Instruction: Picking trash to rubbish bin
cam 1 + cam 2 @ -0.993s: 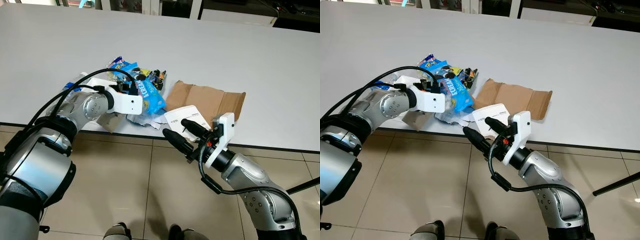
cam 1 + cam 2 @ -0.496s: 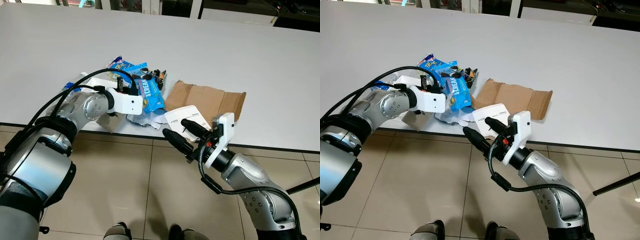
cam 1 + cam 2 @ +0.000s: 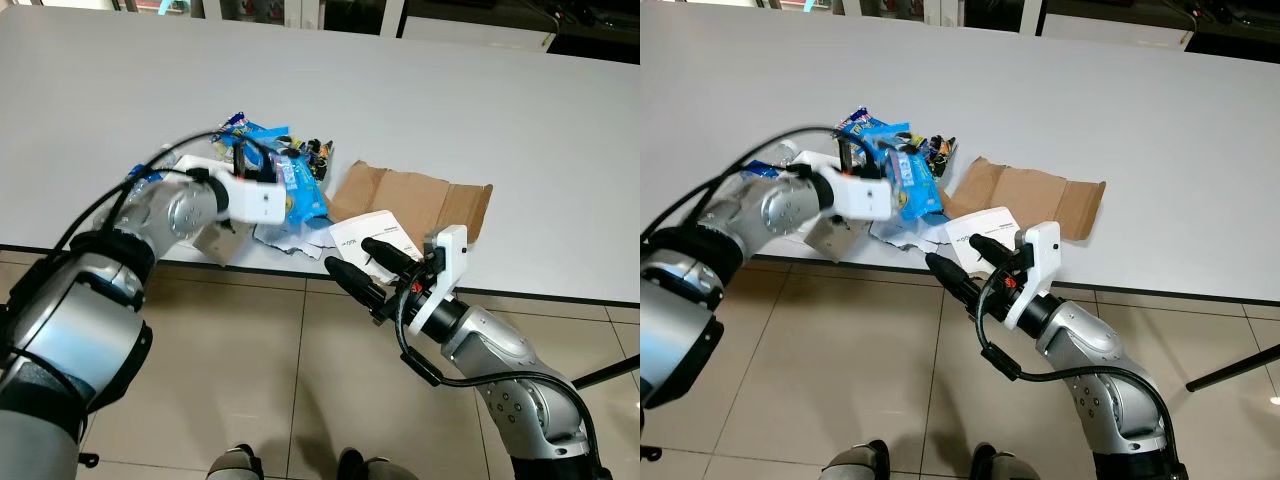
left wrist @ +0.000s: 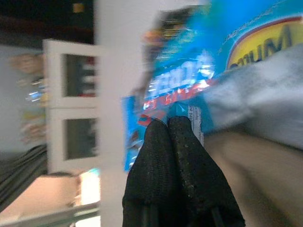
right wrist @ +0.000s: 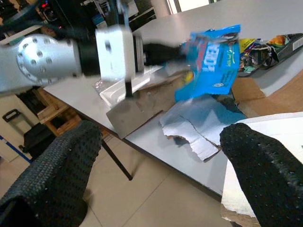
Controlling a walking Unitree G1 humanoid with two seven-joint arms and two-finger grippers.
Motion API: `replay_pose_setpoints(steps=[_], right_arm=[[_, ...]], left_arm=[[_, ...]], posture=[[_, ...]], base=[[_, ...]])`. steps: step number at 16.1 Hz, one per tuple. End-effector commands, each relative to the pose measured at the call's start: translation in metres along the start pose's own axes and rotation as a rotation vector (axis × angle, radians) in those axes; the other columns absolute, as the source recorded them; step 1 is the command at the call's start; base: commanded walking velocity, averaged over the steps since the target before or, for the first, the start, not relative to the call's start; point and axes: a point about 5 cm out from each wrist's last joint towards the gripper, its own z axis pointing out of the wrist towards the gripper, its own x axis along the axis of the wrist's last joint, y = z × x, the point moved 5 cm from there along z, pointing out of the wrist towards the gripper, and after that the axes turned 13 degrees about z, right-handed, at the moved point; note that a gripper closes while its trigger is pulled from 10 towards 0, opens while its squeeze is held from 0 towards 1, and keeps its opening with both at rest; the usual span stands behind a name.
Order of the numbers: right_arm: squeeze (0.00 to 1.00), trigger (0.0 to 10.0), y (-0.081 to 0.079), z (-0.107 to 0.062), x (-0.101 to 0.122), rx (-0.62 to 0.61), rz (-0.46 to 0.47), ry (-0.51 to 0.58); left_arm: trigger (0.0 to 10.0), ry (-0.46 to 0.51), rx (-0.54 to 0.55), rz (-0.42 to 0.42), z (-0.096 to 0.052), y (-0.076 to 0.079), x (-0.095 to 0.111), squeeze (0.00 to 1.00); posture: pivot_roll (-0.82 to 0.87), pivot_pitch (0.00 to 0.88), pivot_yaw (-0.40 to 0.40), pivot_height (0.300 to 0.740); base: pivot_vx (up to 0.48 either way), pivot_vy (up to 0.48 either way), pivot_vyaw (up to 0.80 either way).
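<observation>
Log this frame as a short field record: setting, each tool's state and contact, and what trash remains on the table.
setting: white table, tiled floor
left tool: shut on blue snack wrapper, lifted above the pile
right tool: open, at the table edge by the white booklet, touching nothing
remaining trash: flattened cardboard, torn white paper, dark wrappers
rubbish bin: unseen

arms: silver, round joints | wrists: white housings | cables: black loops | fingers: long, black, textured
</observation>
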Motion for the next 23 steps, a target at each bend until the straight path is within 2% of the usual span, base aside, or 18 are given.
replay_pose_setpoints(steps=[1,3,4,6,7,8,11,13,15,17,23], right_arm=[[0.00,10.0,0.001,0.001,0.003,0.001,-0.011,0.009],[0.00,10.0,0.002,0.003,0.004,0.004,-0.013,0.011],[0.00,10.0,0.002,0.003,0.004,0.005,-0.013,0.012],[0.00,10.0,0.002,0.008,0.007,0.014,-0.018,0.020],[0.00,10.0,0.003,0.010,0.008,0.014,-0.022,0.026],[0.00,10.0,0.005,0.012,0.011,0.006,-0.031,0.040],[0.00,10.0,0.012,0.018,0.019,-0.041,-0.047,0.091],[0.00,10.0,0.014,0.022,0.024,-0.041,-0.046,0.116],[0.00,10.0,0.014,0.025,0.027,-0.044,-0.053,0.131],[0.00,10.0,0.017,0.028,0.035,-0.062,-0.062,0.171],[0.00,10.0,0.022,0.032,0.044,-0.088,-0.064,0.237]], left_arm=[[10.0,-0.015,0.153,-0.026,0.000,-0.043,-0.003,0.00],[10.0,0.019,0.245,-0.057,-0.004,-0.061,0.000,0.00],[10.0,0.030,0.261,-0.062,-0.005,-0.063,0.001,0.00],[10.0,0.043,0.416,-0.142,-0.011,-0.085,0.004,0.00],[10.0,0.024,0.493,-0.226,-0.015,-0.091,0.000,0.00],[10.0,-0.018,0.577,-0.395,-0.020,-0.092,-0.010,0.00],[10.0,-0.121,0.708,-0.742,-0.030,-0.072,-0.033,0.00],[10.0,-0.159,0.772,-0.867,-0.036,-0.060,-0.035,0.00],[10.0,-0.150,0.803,-0.930,-0.038,-0.059,-0.032,0.00],[10.0,-0.153,0.818,-1.005,-0.040,-0.050,-0.024,0.00],[10.0,-0.168,0.846,-1.117,-0.048,-0.033,-0.004,0.00]], posture=[[-0.07,0.154,-0.046,0.740],[-0.06,0.150,-0.049,0.740],[-0.06,0.150,-0.049,0.740],[-0.05,0.136,-0.051,0.740],[-0.04,0.129,-0.051,0.740],[-0.04,0.122,-0.051,0.740],[-0.03,0.107,-0.056,0.740],[-0.01,0.094,-0.062,0.740],[-0.01,0.090,-0.062,0.740],[-0.01,0.075,-0.059,0.740],[0.00,0.054,-0.059,0.740]], base=[[0.000,0.000,0.00],[0.000,0.000,0.00],[0.000,0.000,0.00],[0.000,0.000,0.00],[0.000,0.000,0.00],[0.000,0.000,0.00],[0.000,0.000,0.00],[0.000,0.000,0.00],[0.000,0.000,0.00],[0.000,0.000,0.00],[0.000,0.000,0.00]])
